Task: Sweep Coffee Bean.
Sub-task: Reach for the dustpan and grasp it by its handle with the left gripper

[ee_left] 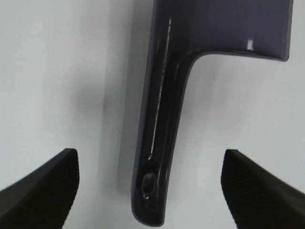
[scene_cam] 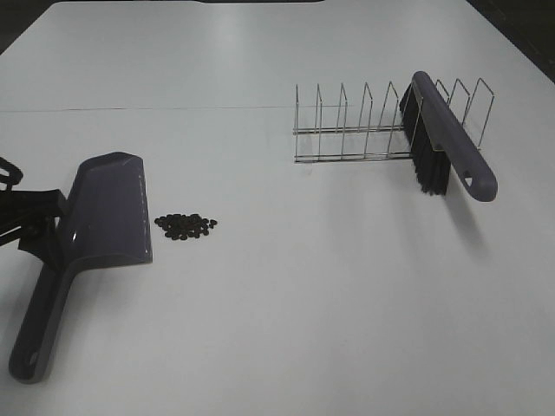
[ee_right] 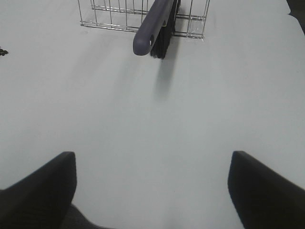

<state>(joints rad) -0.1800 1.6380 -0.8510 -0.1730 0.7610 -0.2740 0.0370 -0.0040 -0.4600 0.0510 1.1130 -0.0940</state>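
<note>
Coffee bean (scene_cam: 186, 227): tiny dark roundish beans in a flat loose cluster on the matte white table (scene_cam: 329, 295), just beside the glossy purple-grey plastic dustpan (scene_cam: 106, 212). The matching brush (scene_cam: 451, 152), with black bristles, leans in a thin wire rack (scene_cam: 347, 130), well apart. Left gripper (ee_left: 150, 160) is spread wide either side of the dustpan handle without touching it; right gripper (ee_right: 152, 160) is spread wide over the table.

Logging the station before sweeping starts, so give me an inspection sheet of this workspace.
Surface: white table, one seam across.
Job's things: coffee bean cluster beside the dustpan, not touching; brush propped in the wire rack.
Clutter: nothing seen.
Grippers: left gripper open above the dustpan handle; right gripper open over bare table.
Cables: dark loop at the left edge, possibly one.
Surroundings: dark floor past the far corners.
</note>
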